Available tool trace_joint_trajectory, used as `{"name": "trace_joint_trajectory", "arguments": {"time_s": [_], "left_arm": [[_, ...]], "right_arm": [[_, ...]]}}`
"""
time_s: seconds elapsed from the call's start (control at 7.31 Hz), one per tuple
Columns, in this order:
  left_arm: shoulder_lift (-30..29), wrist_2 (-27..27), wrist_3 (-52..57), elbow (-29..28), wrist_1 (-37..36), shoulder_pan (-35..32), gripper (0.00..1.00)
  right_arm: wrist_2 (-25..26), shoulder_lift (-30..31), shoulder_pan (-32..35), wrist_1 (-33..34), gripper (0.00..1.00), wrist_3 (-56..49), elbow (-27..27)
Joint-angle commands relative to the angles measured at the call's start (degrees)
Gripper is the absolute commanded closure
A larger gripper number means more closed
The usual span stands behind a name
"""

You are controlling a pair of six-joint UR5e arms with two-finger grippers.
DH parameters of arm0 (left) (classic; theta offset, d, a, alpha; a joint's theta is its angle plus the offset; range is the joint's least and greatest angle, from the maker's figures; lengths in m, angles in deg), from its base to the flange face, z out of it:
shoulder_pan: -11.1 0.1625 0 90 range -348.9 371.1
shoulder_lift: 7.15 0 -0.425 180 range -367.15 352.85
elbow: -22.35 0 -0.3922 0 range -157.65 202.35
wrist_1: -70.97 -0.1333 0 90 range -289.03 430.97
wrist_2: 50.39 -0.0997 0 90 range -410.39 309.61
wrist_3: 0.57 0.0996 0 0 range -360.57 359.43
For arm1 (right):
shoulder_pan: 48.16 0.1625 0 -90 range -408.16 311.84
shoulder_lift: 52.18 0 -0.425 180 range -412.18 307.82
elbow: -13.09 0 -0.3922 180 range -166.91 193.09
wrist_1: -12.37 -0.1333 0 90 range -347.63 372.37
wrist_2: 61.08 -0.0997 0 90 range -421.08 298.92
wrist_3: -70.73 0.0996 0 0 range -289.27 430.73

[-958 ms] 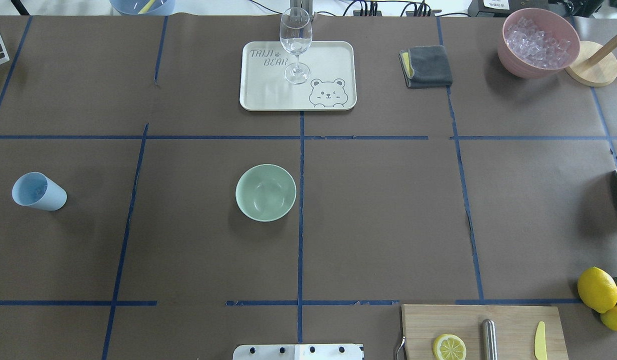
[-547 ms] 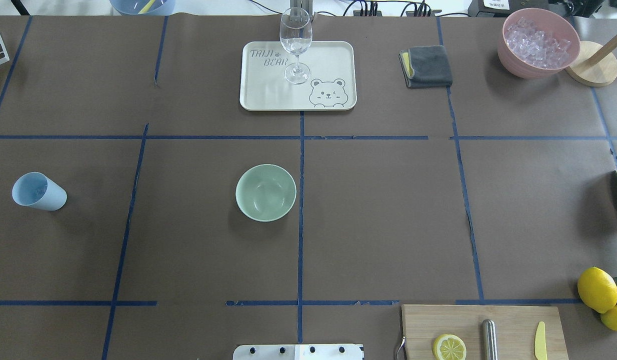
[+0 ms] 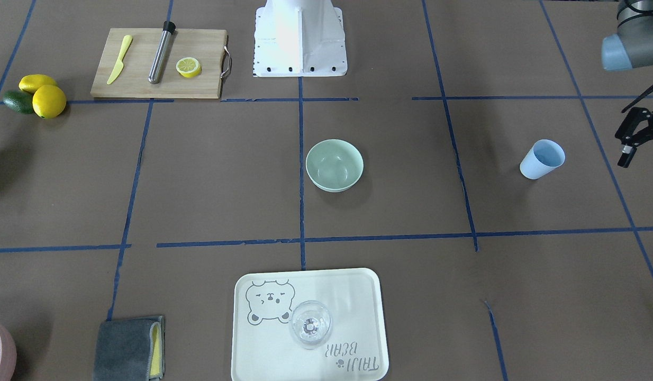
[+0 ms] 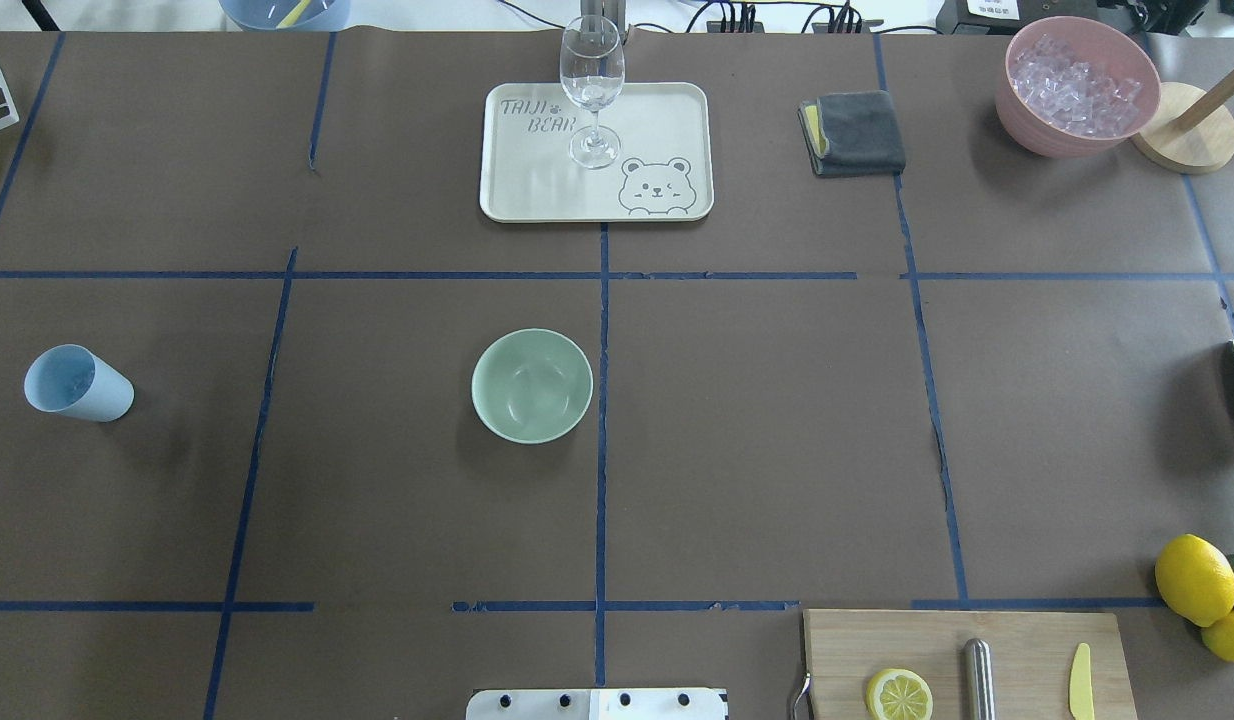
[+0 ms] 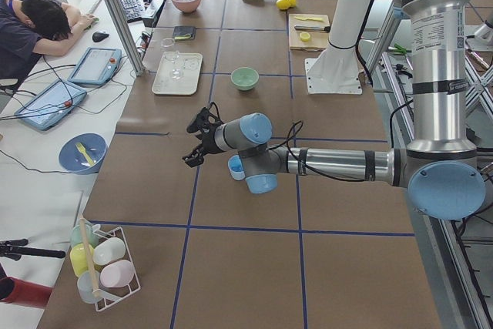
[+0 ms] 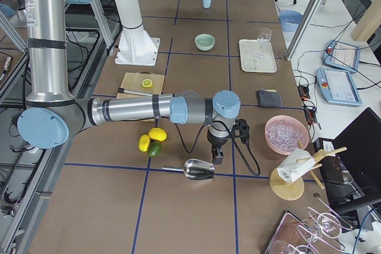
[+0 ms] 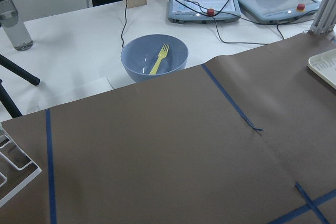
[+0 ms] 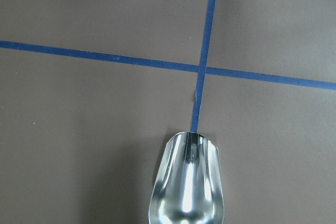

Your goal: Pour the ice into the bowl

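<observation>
Forearms (image 5: 331,163) lie level above the table (image 4: 757,420); left tool (image 5: 195,138) gapes empty, right tool (image 6: 218,156) is empty too, but whether it gapes cannot be judged.

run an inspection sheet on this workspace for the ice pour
surface: brown paper table, blue tape grid
job's things: bowl empty, mid-table; ice heaped in pink tub, far right corner; metal scoop lying on table
clutter: blue cup, tray with wine glass, grey cloth, cutting board, lemons
grippers: left gripper hovers near blue cup; right gripper above metal scoop; open or shut unclear
cables: bundle at far table edge
surroundings: person slumped at side desk; blue bowl with fork
</observation>
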Motion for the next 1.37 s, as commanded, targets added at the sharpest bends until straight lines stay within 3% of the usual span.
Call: {"name": "trace_joint_trajectory", "arguments": {"time_s": [0.0, 0.55, 1.23], "left_arm": [[4.8, -14.3, -7.0, 0.3, 9.1, 10.4, 0.00], [7.5, -44.6, -14.2, 0.1, 10.5, 31.3, 0.00], [7.8, -58.9, -21.4, -5.1, 10.6, 41.6, 0.00]], "right_arm": [[0.1, 0.0, 0.0, -0.1, 0.00, 0.0, -0.1], [0.1, 0.6, 0.0, -0.1, 0.00, 0.4, -0.1], [0.1, 0.7, 0.0, -0.1, 0.00, 0.4, -0.1]]}}
